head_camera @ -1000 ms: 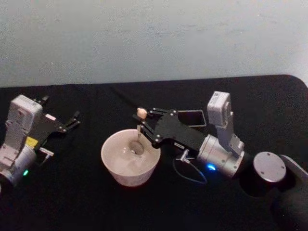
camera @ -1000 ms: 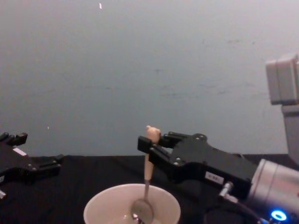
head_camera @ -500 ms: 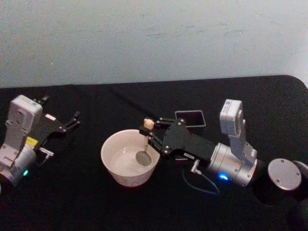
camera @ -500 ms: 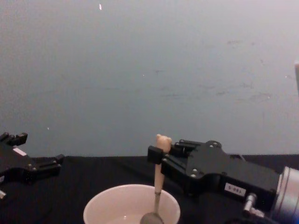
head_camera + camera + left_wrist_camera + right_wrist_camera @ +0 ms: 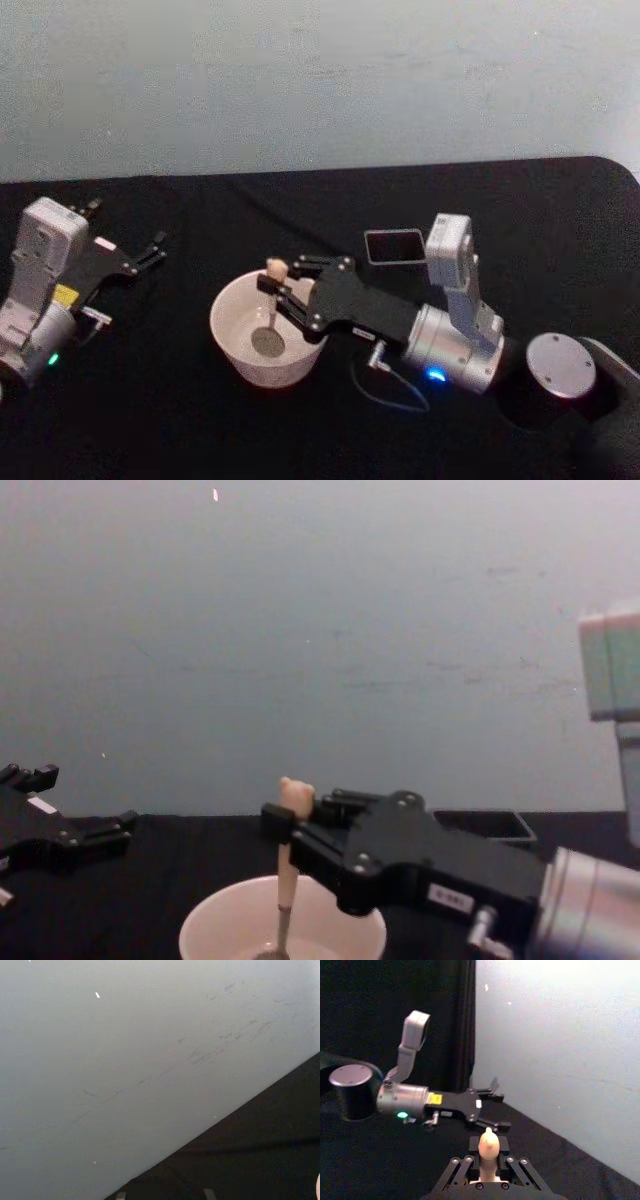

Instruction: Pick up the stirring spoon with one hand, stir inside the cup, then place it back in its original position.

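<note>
Right gripper (image 5: 281, 281) pinched the spoon (image 5: 269, 318) upright, bowl seemingly low inside the cup (image 5: 228, 302). The holder (image 5: 395, 233) lay behind it to the right. Left gripper (image 5: 126, 230) sat parked, fingers spread.

Our right arm (image 5: 560, 370) comes in from the near right corner of the worktop and stretches low toward its middle, silver wrist (image 5: 452, 348) level and lit blue. Our right gripper (image 5: 272, 283) points at the left edge, its jaws pinched on the stirring spoon (image 5: 286, 870), which hangs upright. By the left edge our left gripper (image 5: 128, 225) lies low, angled toward the far edge, jaws spread wide and holding nothing.
</note>
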{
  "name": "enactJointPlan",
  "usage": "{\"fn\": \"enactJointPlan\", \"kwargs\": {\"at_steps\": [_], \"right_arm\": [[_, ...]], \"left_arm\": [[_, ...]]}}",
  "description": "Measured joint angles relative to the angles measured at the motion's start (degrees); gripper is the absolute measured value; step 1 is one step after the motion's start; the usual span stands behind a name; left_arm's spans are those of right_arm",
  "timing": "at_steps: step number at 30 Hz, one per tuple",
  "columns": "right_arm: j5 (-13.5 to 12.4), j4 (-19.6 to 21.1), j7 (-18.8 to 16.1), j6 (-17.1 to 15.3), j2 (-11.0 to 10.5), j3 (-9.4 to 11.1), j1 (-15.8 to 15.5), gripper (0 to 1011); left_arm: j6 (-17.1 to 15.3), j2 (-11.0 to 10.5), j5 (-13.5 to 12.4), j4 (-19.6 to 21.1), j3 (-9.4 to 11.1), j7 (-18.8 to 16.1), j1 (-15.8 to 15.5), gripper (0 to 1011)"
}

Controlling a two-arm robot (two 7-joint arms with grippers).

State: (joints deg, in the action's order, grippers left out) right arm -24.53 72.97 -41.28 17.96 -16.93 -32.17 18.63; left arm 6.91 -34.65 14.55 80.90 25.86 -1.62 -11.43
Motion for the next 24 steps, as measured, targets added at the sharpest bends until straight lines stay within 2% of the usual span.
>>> {"fn": "enactJointPlan", "kwargs": {"at_steps": [9, 14, 24], "right_arm": [[1.1, -4.4, 3.2, 0.9, 3.2, 0.7, 2.9, 202], [2.0, -5.7, 4.1, 1.1, 3.6, 1.2, 3.6, 203], [2.4, -5.2, 4.4, 0.9, 3.2, 2.0, 3.0, 202]], "left_arm": [[0.0, 0.0, 0.0, 0.0, 0.0, 0.0, 0.0, 1001], [0.0, 0.0, 0.0, 0.0, 0.0, 0.0, 0.0, 1001], [0.0, 0.0, 0.0, 0.0, 0.0, 0.0, 0.0, 1001]]}}
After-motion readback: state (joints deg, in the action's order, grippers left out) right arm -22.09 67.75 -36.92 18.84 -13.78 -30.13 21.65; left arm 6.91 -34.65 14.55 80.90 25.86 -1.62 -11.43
